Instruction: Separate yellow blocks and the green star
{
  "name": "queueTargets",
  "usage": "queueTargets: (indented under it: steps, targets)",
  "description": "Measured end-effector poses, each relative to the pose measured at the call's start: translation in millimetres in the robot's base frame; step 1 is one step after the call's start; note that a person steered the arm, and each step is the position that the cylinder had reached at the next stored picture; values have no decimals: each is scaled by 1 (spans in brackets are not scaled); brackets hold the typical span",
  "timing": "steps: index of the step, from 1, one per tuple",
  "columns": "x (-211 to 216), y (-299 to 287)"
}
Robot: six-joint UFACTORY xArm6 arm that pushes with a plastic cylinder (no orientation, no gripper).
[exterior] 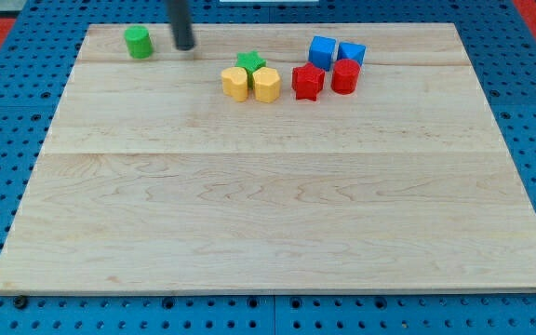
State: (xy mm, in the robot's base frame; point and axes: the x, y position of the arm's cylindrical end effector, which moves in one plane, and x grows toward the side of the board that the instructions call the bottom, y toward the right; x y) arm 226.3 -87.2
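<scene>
In the camera view, my tip (186, 46) rests on the wooden board (268, 223) near the view's top, just right of the green cylinder (139, 42) and well left of the green star (249, 63). It is a bare rod and holds nothing. The star touches two yellow blocks (235, 83) (267, 85) just below it. To their right sit a red star (308, 82), a red cylinder (345, 76) and two blue blocks (322, 50) (352, 52).
</scene>
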Motion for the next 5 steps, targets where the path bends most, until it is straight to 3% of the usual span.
queueTargets:
  steps: [1, 3, 4, 5]
  targets:
    - [-19, 91]
    - [10, 151]
    - [53, 99]
    - [80, 97]
